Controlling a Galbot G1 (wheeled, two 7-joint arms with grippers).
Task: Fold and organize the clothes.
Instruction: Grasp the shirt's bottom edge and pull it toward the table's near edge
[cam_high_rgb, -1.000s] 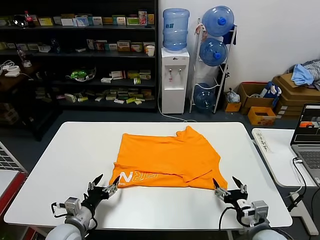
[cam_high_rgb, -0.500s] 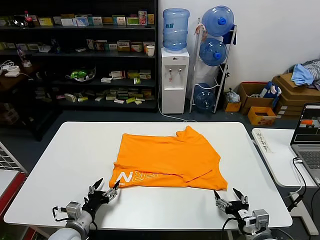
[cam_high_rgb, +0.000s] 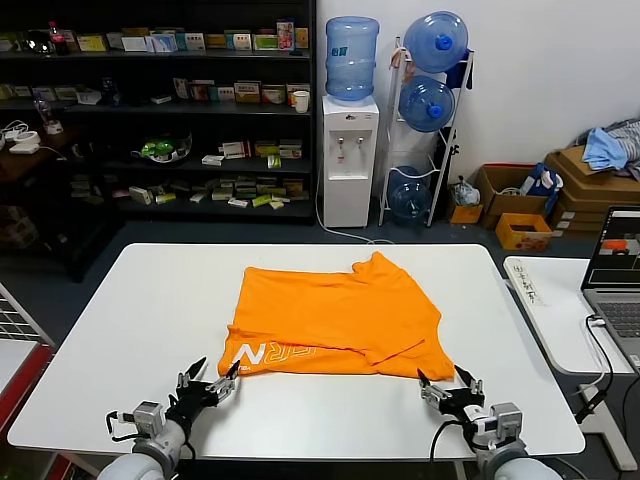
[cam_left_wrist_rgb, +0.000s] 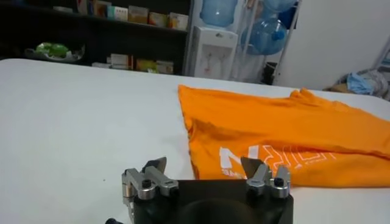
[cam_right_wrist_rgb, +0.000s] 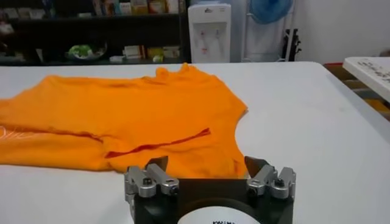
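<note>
The left gripper (cam_high_rgb: 205, 381) is hovering low over the near edge of the white table (cam_high_rgb: 140, 310), just short of the shirt's near left corner. Its jaws are standing wide apart with nothing between them, and the left wrist view shows the gripper (cam_left_wrist_rgb: 205, 169) facing the white lettering (cam_left_wrist_rgb: 274, 159) on the cloth.

The right gripper (cam_high_rgb: 447, 383) is sitting at the near right, close to the shirt's near right corner but not touching it. Its jaws are also spread, gripping nothing; in the right wrist view the gripper (cam_right_wrist_rgb: 208, 167) is pointing at the orange hem just ahead of it.

The orange T-shirt (cam_high_rgb: 335, 320) is lying flat in the middle of the table, partly folded, with one layer turned over the other so a diagonal fold edge is running across its right half. The lettering (cam_high_rgb: 285, 353) is showing along the near left edge. In the right wrist view the T-shirt (cam_right_wrist_rgb: 122, 119) is spreading away from the gripper.

To the right, a laptop (cam_high_rgb: 615, 275) is sitting open on a side table (cam_high_rgb: 545, 300). Farther back, a water dispenser (cam_high_rgb: 350, 135) is standing against the wall between dark shelves (cam_high_rgb: 150, 110) and a rack of water bottles (cam_high_rgb: 430, 100).
</note>
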